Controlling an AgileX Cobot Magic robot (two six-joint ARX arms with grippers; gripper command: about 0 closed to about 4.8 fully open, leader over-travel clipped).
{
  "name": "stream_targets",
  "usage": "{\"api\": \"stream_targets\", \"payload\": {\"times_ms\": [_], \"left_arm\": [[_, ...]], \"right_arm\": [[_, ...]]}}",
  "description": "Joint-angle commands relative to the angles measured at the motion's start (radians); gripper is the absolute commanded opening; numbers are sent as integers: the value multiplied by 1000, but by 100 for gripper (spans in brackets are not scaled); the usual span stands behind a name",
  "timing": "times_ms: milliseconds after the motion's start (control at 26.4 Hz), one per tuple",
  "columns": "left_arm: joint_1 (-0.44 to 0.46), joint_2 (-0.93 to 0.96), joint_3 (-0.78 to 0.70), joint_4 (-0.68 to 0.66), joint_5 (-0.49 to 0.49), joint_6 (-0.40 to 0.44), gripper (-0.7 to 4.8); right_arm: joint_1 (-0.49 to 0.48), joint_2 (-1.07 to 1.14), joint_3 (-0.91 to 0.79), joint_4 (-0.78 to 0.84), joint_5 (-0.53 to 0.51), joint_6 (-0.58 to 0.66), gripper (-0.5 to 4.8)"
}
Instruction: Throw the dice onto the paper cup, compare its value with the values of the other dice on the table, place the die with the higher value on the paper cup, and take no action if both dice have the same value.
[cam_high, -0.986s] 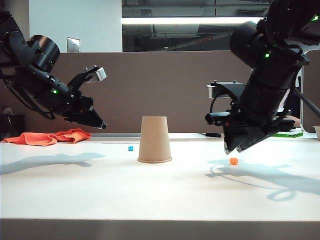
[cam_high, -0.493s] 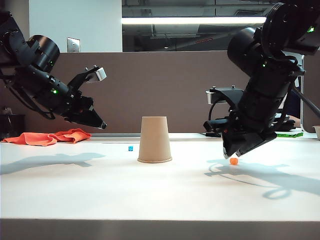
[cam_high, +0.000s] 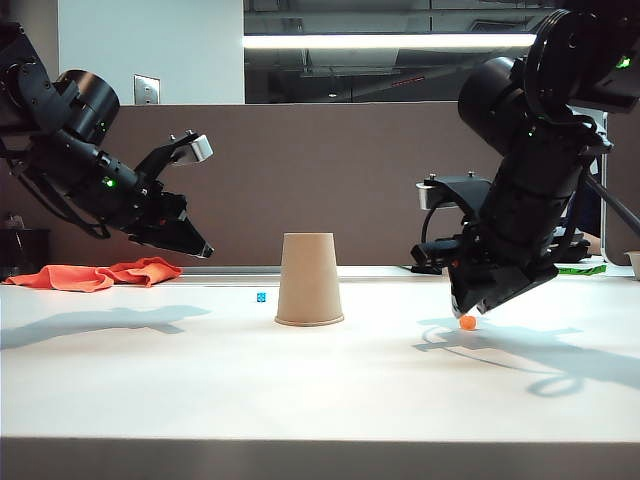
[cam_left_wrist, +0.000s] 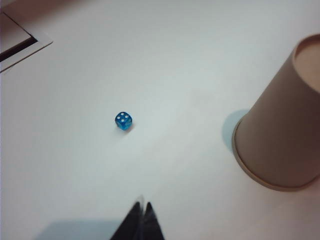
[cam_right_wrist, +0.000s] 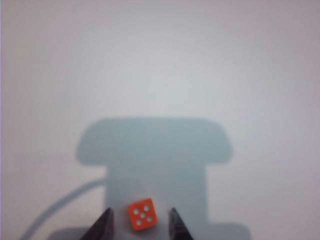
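Observation:
The tan paper cup (cam_high: 309, 278) stands upside down at the table's middle and also shows in the left wrist view (cam_left_wrist: 280, 130). The tiny blue dice (cam_high: 261, 297) lies just left of the cup, four pips up (cam_left_wrist: 123, 120). My left gripper (cam_high: 200, 248) hangs shut and empty in the air, up and left of the cup (cam_left_wrist: 142, 205). The orange die (cam_high: 467, 322) rests on the table right of the cup, five pips up (cam_right_wrist: 142, 215). My right gripper (cam_right_wrist: 140, 216) is open just above the table, one finger either side of the orange die, not touching it (cam_high: 466, 310).
An orange cloth (cam_high: 95, 273) lies at the far left of the table. A brown partition wall (cam_high: 330, 180) runs behind the table. A green item (cam_high: 578, 269) and a white vessel's edge (cam_high: 633, 262) sit at the far right.
My right gripper has come down and slightly right, from above the orange die to around it. The left arm, cup and both dice have stayed still.

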Motion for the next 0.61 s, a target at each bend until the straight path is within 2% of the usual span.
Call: {"api": "stream_targets", "payload": {"times_ms": [38,607], "left_arm": [[-2,-6,1,7,6,-8,-6],[-2,-6,1,7,5,-10,-6]], "right_arm": [[-1,12,2,5,2,2,144],[-1,38,3,61,-2,2,144]]}}
